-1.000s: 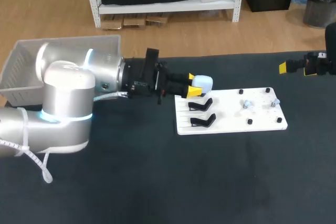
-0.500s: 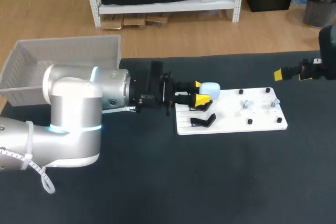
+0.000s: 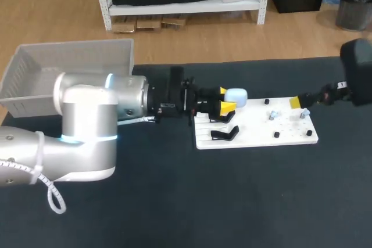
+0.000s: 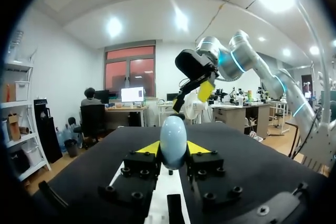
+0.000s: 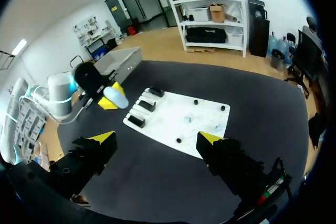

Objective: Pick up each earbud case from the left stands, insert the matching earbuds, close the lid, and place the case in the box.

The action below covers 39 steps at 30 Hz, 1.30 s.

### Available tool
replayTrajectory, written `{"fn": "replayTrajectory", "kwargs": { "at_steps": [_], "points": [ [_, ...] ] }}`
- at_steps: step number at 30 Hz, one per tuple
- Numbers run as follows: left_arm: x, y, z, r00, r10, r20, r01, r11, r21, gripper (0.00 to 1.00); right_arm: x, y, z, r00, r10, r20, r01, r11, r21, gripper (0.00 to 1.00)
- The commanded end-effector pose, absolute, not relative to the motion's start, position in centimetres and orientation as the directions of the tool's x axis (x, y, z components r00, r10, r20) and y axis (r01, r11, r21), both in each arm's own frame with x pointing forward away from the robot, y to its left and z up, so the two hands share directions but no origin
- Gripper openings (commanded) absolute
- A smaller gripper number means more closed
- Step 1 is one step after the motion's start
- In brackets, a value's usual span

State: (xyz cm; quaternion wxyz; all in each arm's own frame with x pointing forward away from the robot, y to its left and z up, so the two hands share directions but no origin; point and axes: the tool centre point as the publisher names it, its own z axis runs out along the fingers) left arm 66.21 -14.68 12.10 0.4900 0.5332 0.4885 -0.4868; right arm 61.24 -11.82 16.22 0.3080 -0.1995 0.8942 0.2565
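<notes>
On the dark worktop [image 3: 174, 201], the left arm [image 3: 87, 120] comes in from the near left and lies low across the surface. Its tool [image 3: 224, 103] pinches a pale blue earbud case [image 3: 236, 96] between the two yellow tips. The left wrist view shows the rounded case standing upright, with a finger against each side. The case is held at the left end of a white board [image 3: 256, 135], just beyond a black stand [image 3: 224, 135] that carries nothing. Further along the board lie two small pale pieces [image 3: 272, 114], too small to make out, among black pegs [image 3: 276, 135]. The right arm [image 3: 357, 76] enters from the right edge. Its tool [image 5: 156, 139] is spread wide, gripping nothing, above the board's right end and well apart from the case. A grey box [image 3: 87, 56] sits at the worktop's far left corner.
</notes>
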Motion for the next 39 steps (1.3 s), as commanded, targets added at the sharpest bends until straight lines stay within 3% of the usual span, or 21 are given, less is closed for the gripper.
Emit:
{"fn": "replayTrajectory", "kwargs": {
  "at_steps": [1, 39],
  "points": [
    [66.4, -14.9, 11.7, 0.05, 0.027, -0.998, 0.998, -0.038, 0.049, 0.0, 60.3, -11.0, 17.0, -0.735, -0.204, -0.646, -0.505, 0.801, 0.322, 1.0],
    [66.6, -15.0, 11.2, 0.043, 0.017, -0.999, 0.998, -0.039, 0.043, 0.0, 62.9, -2.5, 15.0, -0.772, -0.262, -0.578, -0.535, 0.76, 0.37, 1.0]
  ]
}}
